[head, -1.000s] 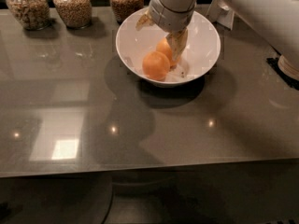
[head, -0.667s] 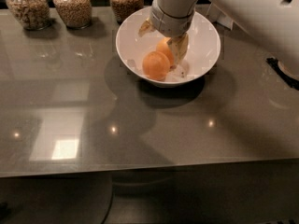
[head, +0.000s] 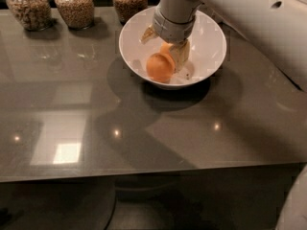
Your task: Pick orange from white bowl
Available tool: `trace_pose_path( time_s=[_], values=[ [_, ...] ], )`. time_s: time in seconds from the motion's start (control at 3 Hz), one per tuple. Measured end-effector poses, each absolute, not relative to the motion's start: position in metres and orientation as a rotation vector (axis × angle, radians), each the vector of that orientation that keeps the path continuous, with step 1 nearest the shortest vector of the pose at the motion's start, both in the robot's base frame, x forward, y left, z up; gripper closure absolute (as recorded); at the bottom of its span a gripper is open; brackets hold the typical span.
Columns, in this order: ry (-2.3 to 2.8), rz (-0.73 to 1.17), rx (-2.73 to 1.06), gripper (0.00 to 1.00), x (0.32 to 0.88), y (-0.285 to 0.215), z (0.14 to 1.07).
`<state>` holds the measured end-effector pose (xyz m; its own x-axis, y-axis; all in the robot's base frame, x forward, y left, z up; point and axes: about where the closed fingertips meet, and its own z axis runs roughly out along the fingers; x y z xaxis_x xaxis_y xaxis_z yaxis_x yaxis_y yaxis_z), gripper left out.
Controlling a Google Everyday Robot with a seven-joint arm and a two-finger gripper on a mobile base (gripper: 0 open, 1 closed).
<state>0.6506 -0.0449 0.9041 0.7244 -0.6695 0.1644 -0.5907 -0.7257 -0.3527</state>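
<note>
The white bowl [head: 211, 37] stands on the grey table, at the back and right of the middle. An orange [head: 159, 67] lies inside it, on the left of the bowl's bottom. A second bit of orange colour [head: 166, 48] shows just behind it, partly hidden by the gripper. My gripper [head: 169, 55] reaches down into the bowl from above, directly over and behind the orange, touching or almost touching it. Its grey wrist [head: 173, 19] covers the bowl's back rim.
Three glass jars of grain [head: 74, 5] stand in a row along the table's back edge, left of the bowl. My white arm [head: 249, 18] stretches in from the upper right. The table's front edge [head: 144, 175] runs across the lower part of the view.
The arm has shifted only slightly above the bowl. The orange lies in the same spot.
</note>
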Motion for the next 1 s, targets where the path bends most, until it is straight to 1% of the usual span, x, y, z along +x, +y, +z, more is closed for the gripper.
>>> trace_pose_path(
  time_s=[0.33,0.67,1.0],
  values=[
    [0.993,-0.361,-2.659,0.28,0.654,-0.037,0.896],
    [1.018,-0.308,-2.670,0.27,0.653,-0.037,0.885],
    [1.076,-0.269,-2.669,0.28,0.651,-0.049,0.872]
  ],
)
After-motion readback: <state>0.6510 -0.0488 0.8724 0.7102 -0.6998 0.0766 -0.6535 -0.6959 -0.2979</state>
